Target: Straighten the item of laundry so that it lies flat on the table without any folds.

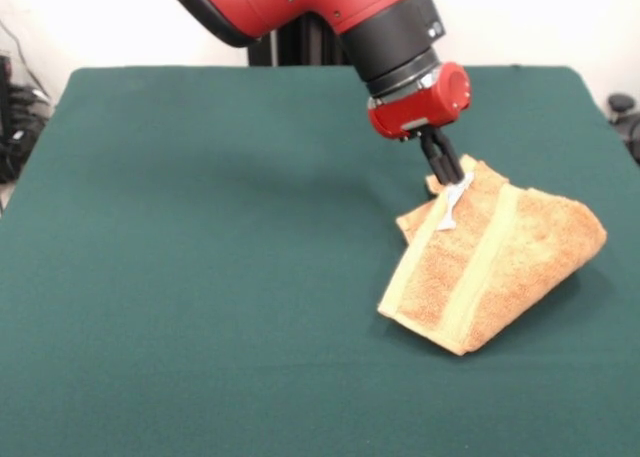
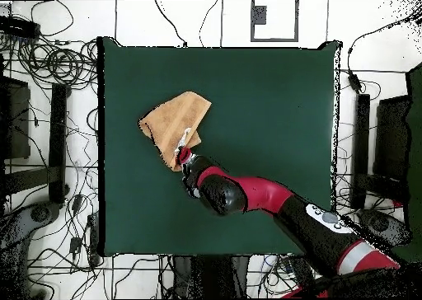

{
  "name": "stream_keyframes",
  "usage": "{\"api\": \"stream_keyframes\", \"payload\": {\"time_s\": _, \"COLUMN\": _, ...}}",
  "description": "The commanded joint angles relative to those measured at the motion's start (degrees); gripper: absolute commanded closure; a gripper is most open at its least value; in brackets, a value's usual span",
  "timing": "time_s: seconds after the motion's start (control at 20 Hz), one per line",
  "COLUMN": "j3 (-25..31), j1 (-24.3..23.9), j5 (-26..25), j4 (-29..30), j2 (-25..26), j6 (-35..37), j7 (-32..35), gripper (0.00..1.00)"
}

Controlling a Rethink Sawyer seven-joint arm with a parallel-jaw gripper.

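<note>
The item of laundry (image 1: 495,262) is a tan-orange terry towel, folded over on itself in a rough wedge at the right of the table (image 1: 200,277). A paler woven band runs across it, and a small white tag (image 1: 452,205) hangs at its far corner. My gripper (image 1: 447,173) comes down onto that far corner, shut on the towel's edge, which is drawn up a little there. In the overhead view the towel (image 2: 175,122) lies in the upper left of the table (image 2: 272,107), with the gripper (image 2: 183,156) at its lower edge.
The red and black arm (image 2: 264,196) reaches in diagonally from the lower right of the overhead view. Green cloth stretches wide to the left of the towel in the front view. Cables and stands (image 2: 58,132) surround the table on the floor.
</note>
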Motion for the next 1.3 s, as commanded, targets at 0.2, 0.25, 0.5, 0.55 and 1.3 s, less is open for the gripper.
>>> {"api": "stream_keyframes", "payload": {"time_s": 0.2, "j3": 2.4, "j1": 2.4, "j5": 3.0, "j4": 0.1, "j2": 1.1, "j6": 2.5, "j7": 5.6, "gripper": 1.0}}
{"api": "stream_keyframes", "payload": {"time_s": 0.25, "j3": 2.6, "j1": 2.4, "j5": 2.9, "j4": 0.1, "j2": 1.2, "j6": 2.5, "j7": 5.5, "gripper": 1.0}}
{"api": "stream_keyframes", "payload": {"time_s": 0.5, "j3": 7.2, "j1": 0.3, "j5": -0.1, "j4": -1.3, "j2": 5.0, "j6": 0.2, "j7": 3.6, "gripper": 1.0}}
{"api": "stream_keyframes", "payload": {"time_s": 0.55, "j3": 7.5, "j1": 0.1, "j5": -0.3, "j4": -1.5, "j2": 5.4, "j6": 0.0, "j7": 3.5, "gripper": 1.0}}
{"api": "stream_keyframes", "payload": {"time_s": 1.3, "j3": 11.6, "j1": -5.1, "j5": 3.5, "j4": -0.7, "j2": 19.2, "j6": 2.6, "j7": 6.1, "gripper": 1.0}}
